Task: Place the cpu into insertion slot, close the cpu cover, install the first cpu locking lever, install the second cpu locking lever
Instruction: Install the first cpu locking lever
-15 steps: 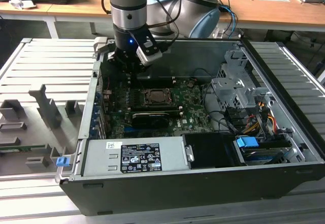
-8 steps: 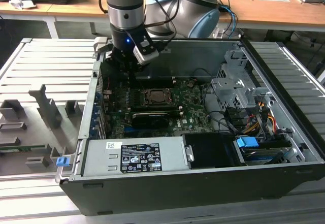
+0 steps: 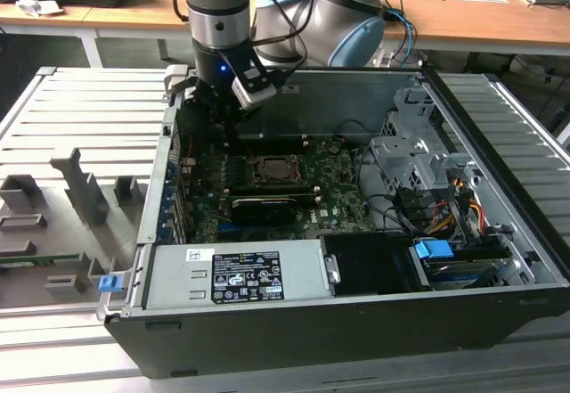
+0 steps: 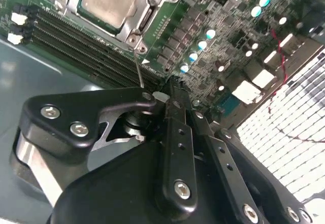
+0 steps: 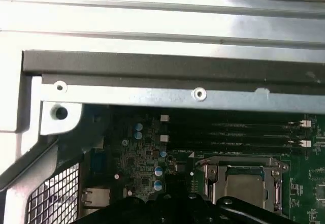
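Our gripper (image 3: pixel 226 135), fingers (image 4: pixel 175 112) narrow, hangs eleven o'clock of the cpu (image 3: pixel 272 170) in the exterior view; we should hook the locking lever (image 4: pixel 137 69) slowly.

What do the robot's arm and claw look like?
The arm is a thick tube, dark grey with a shiny silver band, and it has a pale blue joint cap. A blue light glows near its wrist, beside a small pale box. Black cables loop beside it. The gripper is black, with linked bars and silver screws.
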You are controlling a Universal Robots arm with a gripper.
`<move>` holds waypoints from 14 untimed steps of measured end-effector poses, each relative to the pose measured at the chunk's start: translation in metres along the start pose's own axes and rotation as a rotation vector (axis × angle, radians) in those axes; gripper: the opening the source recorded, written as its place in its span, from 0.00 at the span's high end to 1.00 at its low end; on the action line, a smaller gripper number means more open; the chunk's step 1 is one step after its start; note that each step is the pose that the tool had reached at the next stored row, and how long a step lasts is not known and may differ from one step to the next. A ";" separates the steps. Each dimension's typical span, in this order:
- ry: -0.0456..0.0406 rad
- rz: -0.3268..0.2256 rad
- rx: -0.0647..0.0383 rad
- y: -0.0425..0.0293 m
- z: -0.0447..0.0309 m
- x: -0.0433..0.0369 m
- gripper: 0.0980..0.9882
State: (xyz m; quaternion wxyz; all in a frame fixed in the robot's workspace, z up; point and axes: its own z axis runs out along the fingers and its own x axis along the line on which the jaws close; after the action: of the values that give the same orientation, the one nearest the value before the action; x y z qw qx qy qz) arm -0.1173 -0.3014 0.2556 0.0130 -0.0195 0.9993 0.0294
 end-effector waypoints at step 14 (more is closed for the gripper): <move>0.0002 0.000 0.000 0.0073 0.0016 -0.0138 0.99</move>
State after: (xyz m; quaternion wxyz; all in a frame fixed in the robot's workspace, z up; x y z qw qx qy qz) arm -0.1037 -0.2935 0.2548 0.0129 -0.0196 0.9993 0.0293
